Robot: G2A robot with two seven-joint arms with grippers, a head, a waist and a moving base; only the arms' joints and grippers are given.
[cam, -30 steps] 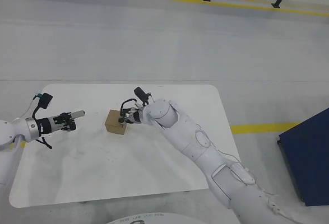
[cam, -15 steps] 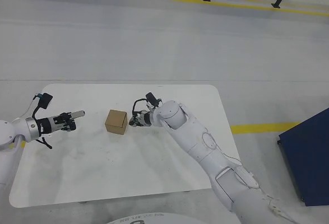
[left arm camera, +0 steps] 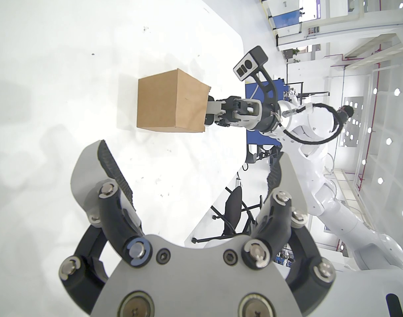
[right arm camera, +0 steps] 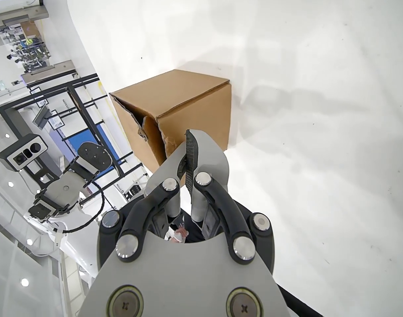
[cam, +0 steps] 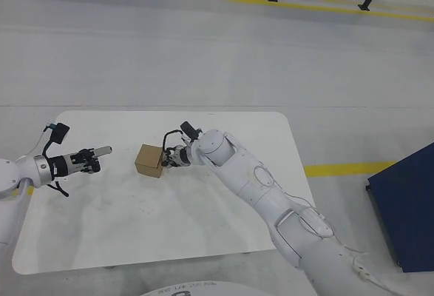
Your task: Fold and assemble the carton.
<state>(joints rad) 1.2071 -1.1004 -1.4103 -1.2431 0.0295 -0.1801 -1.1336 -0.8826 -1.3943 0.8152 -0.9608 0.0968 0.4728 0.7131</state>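
Since half a second ago the right gripper (cam: 169, 157) has come back in from its pulled-away spot, and the carton (cam: 148, 159) sits slightly farther toward the left arm. Its jaws are closed, tips against the carton's near side. In the right wrist view the fingers (right arm camera: 201, 153) cover the contact spot, so I cannot tell whether any cardboard is pinched.

One carton, one table (cam: 165, 222), two grippers. The carton (left arm camera: 171, 105) stands flat on the table near its middle, between the grippers. It looks almost cubic, so no long axis can be made out. Its side with a ragged, gaping flap seam (right arm camera: 145, 126) faces the right gripper. The left gripper (left arm camera: 191, 153) hangs well apart from the carton, pointed at it, jaws spread wide and empty.
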